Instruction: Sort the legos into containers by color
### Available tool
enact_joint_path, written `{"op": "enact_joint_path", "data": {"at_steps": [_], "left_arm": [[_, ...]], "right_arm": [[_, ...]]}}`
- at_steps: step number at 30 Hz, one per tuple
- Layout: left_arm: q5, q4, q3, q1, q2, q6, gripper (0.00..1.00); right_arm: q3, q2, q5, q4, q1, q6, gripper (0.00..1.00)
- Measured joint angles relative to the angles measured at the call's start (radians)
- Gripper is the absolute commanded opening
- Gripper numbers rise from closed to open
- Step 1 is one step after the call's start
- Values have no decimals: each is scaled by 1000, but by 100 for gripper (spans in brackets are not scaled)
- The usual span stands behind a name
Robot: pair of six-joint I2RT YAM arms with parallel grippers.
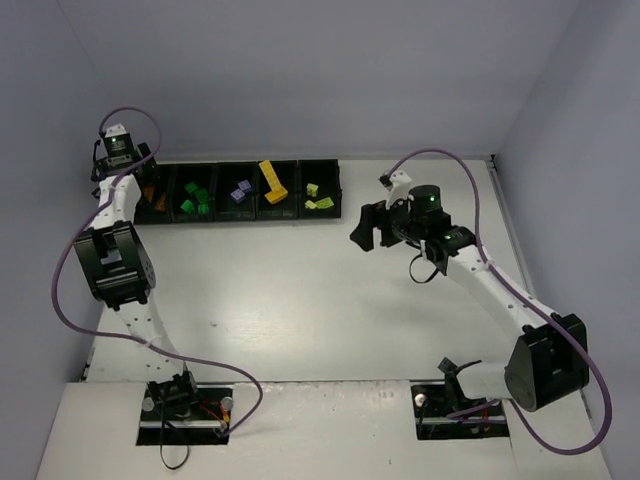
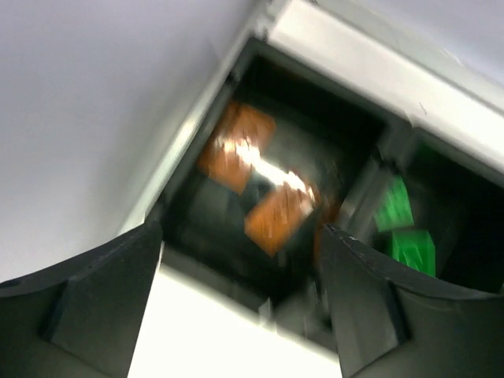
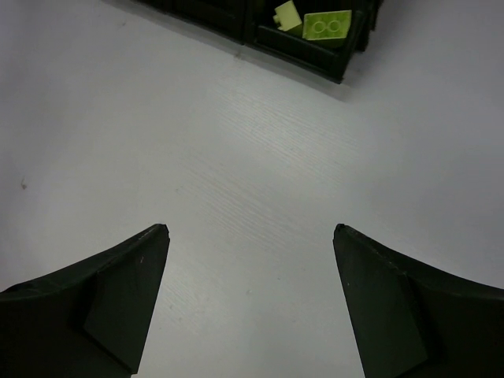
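Five joined black containers (image 1: 300, 216) stand in a row at the back left of the table. From left to right they hold orange-brown legos (image 1: 150, 195), green ones (image 1: 195, 203), lilac ones (image 1: 240, 190), yellow ones (image 1: 272, 182) and lime ones (image 1: 317, 197). My left gripper (image 2: 240, 236) hangs open over the leftmost bin, with nothing between its fingers. Below it are three blurred orange-brown bricks (image 2: 236, 146), and green bricks (image 2: 409, 248) show in the neighbouring bin. My right gripper (image 1: 365, 228) is open above the bare table, right of the bins.
The grey side wall (image 2: 94, 118) runs close along the leftmost bin. In the right wrist view the lime bin's front wall (image 3: 299, 53) with a lime brick (image 3: 327, 25) lies ahead of the right gripper (image 3: 250, 230). Cables loop off both arms.
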Motion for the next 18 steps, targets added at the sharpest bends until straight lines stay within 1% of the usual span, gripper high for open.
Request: {"op": "enact_joint_path", "data": {"at_steps": [3, 4, 7, 10, 12, 14, 18], "left_arm": [[35, -39, -97, 0, -148, -5, 77], [53, -29, -139, 0, -212, -11, 77], [97, -87, -261, -2, -448, -26, 77], [108, -147, -321, -23, -660, -32, 77], [97, -182, -354, -63, -768, -28, 77], [77, -221, -398, -130, -857, -23, 77], [63, -310, -511, -251, -970, -23, 77]], "right_arm": [[23, -20, 82, -22, -22, 4, 84], [30, -29, 115, -33, -30, 7, 90], [46, -70, 219, -51, -64, 19, 99], [52, -134, 322, -61, -105, 23, 100], [62, -172, 400, -66, -120, 12, 100], [78, -193, 464, -66, -122, 0, 100], [109, -191, 554, -66, -122, -20, 100]]}}
